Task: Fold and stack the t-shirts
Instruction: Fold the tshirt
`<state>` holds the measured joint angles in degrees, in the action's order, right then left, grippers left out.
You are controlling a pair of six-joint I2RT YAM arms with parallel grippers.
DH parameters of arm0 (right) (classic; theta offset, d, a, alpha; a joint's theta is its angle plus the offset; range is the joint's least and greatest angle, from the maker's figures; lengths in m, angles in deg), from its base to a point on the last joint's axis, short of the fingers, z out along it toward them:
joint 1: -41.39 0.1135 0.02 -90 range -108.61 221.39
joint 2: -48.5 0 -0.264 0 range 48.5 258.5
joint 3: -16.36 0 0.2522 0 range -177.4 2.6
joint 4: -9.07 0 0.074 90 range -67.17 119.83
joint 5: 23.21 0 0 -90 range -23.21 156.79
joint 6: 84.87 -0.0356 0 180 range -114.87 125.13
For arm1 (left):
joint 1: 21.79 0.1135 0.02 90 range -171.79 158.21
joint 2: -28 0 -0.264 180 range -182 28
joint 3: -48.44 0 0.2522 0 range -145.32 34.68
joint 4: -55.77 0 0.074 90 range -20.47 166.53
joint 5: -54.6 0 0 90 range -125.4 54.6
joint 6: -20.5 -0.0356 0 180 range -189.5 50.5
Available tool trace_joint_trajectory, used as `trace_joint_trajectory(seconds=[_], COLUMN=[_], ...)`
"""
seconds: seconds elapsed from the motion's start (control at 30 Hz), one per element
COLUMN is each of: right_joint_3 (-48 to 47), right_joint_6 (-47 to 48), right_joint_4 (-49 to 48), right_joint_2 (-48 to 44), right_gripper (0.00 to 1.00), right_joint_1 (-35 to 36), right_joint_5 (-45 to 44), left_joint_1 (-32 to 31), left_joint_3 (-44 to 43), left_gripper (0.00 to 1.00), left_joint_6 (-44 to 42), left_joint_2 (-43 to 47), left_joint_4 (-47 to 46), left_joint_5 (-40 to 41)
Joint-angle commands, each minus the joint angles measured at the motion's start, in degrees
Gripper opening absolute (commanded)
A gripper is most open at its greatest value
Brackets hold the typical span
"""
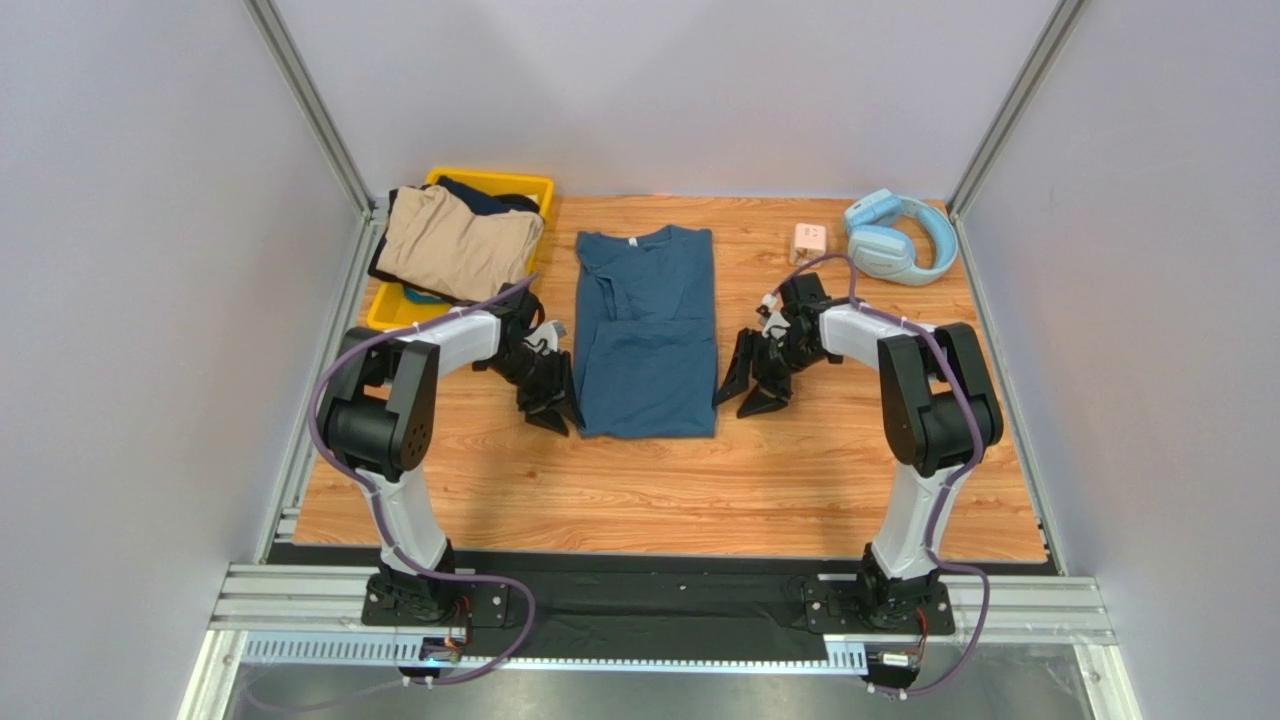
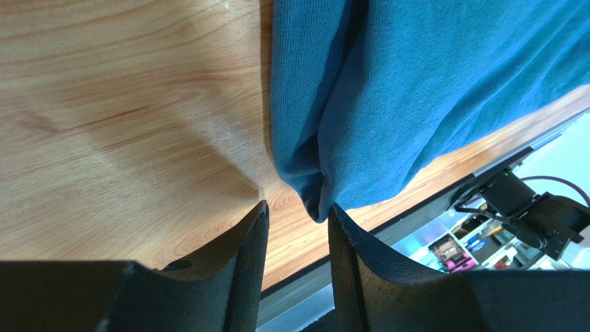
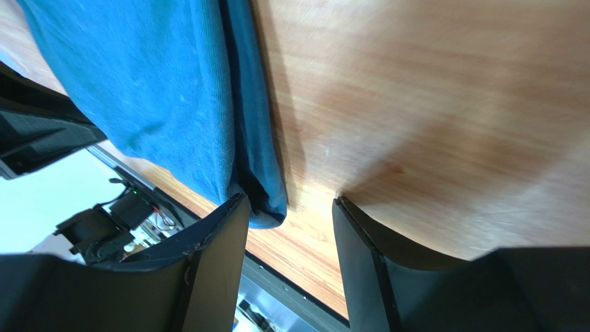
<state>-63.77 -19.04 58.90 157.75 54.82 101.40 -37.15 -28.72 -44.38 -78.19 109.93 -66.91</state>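
A teal shirt (image 1: 649, 338) is laid flat in the middle of the wooden bench (image 1: 842, 480), folded lengthwise into a long strip with the collar at the far end. The left gripper (image 1: 549, 398) is lowered to the bench at the near left corner of this shirt. In the left wrist view its jaws are seen apart, and the corner of the cloth reaches just to the gap between them, but nothing is clamped. The right gripper (image 1: 756, 387) is placed at the near right corner, also low on the bench. Its jaws are spread wide, the folded edge of the shirt lies just beside one finger (image 3: 215, 263), and no cloth is held. A tan shirt (image 1: 458, 243) and a navy garment (image 1: 484, 195) are bunched in a yellow tray (image 1: 535, 191) at the far left. Light-blue headphones (image 1: 899, 237) and a small box (image 1: 812, 240) are seen at the far right.
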Motion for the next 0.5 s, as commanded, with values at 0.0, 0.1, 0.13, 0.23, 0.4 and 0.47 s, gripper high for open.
trace_joint_trajectory(seconds=[0.0,0.1,0.13,0.23,0.4,0.47], right_joint_3=[-0.77,-2.53,-2.97,-4.99,-5.61,-5.70], right_joint_6=[-0.09,-0.53,-0.80,-0.45,-0.36,-0.36], right_joint_4=[-4.35,-4.61,-4.70,-3.82,-3.38,-3.29], right_joint_2=[1.39,2.45,2.63,3.95,4.74,5.18], right_gripper=[0.55,0.55,0.55,0.55,0.56,0.56], right_joint_1=[-1.56,-1.57,-1.57,-1.57,-1.30,-1.04], right_joint_5=[2.30,4.50,4.76,5.55,6.17,6.00], left_joint_1=[0.06,0.06,0.15,0.15,0.15,0.15], left_joint_3=[0.46,0.73,0.64,0.56,0.64,0.73], left_gripper=[0.44,0.44,0.44,0.44,0.44,0.44], left_joint_6=[-0.61,-0.08,0.19,0.45,0.28,0.28], left_joint_2=[1.25,1.25,1.16,0.99,0.11,-0.15], left_joint_4=[-1.02,-1.73,-1.82,-2.00,-2.08,-2.08], left_joint_5=[-1.54,-1.71,-1.72,-1.63,-1.72,-1.72])
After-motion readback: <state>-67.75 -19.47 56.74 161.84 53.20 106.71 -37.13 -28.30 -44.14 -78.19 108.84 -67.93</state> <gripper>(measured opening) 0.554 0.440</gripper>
